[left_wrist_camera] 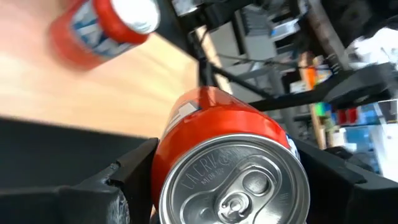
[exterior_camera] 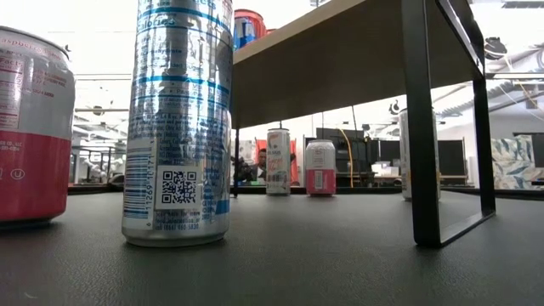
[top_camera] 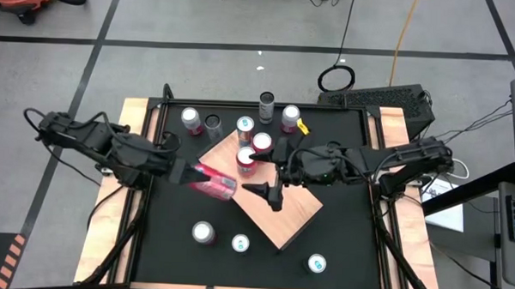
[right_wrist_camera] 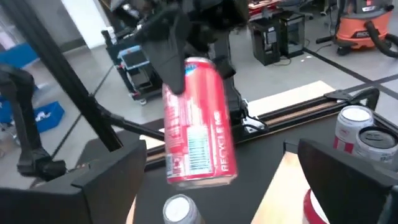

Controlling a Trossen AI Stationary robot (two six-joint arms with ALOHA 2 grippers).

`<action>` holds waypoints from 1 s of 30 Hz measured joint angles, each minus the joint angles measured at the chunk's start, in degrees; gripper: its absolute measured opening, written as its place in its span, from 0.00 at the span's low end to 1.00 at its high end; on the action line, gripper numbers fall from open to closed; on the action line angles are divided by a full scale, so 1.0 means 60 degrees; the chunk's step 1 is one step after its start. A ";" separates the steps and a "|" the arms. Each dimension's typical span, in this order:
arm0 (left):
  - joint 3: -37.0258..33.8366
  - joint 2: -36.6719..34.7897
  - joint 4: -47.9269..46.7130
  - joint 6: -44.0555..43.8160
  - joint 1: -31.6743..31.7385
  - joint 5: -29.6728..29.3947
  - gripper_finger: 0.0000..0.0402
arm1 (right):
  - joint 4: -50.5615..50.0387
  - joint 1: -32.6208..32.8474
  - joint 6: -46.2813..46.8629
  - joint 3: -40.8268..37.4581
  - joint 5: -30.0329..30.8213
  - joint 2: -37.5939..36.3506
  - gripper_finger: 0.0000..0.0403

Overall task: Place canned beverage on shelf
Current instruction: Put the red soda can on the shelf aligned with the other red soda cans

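- holding a red can [top_camera: 211, 182] in the left gripper [top_camera: 206, 180], fingers clamped on its sides, can tipped over nearly flat in the high view
- that can hangs off the left corner of the shelf [top_camera: 282, 216], above the black table [top_camera: 168, 244], just beside the wooden edge and not resting on it
- left wrist view: silver can top [left_wrist_camera: 235, 185] faces the camera, dark fingers [left_wrist_camera: 118, 183] pressed on either side, pale wood of the shelf behind it
- right wrist view: same red can [right_wrist_camera: 198, 121] is seen from the side, gripped near its top by the other arm's fingers
- right gripper [top_camera: 269, 193] sits over the middle of the shelf, fingers spread wide, nothing between them, pointing toward the held can
- shelf is a pale wood slab on black legs, turned diamond-wise at the table's centre
- three cans stand at its far corner: a pale-topped one [top_camera: 245, 127], a red-rimmed one [top_camera: 262, 144], another red one [top_camera: 247, 160]
- loose cans stand on the table: four along the far edge, three toward the near edge
- low view: a tall silver and blue can [exterior_camera: 177, 123] and a red and white can [exterior_camera: 32, 127] stand close up, shelf underside and one leg [exterior_camera: 422, 127] at right
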 joint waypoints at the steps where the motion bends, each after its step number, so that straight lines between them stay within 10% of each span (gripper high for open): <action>1: 0.0000 0.0059 0.0220 0.0118 0.0047 -0.0003 0.71 | 0.0068 0.0000 -0.0025 0.0000 -0.0075 0.0023 0.98; 30: 0.0000 0.1548 0.3203 0.0644 0.0549 0.0713 0.71 | -0.0143 -0.0029 0.0459 0.0000 -0.1347 0.0546 0.88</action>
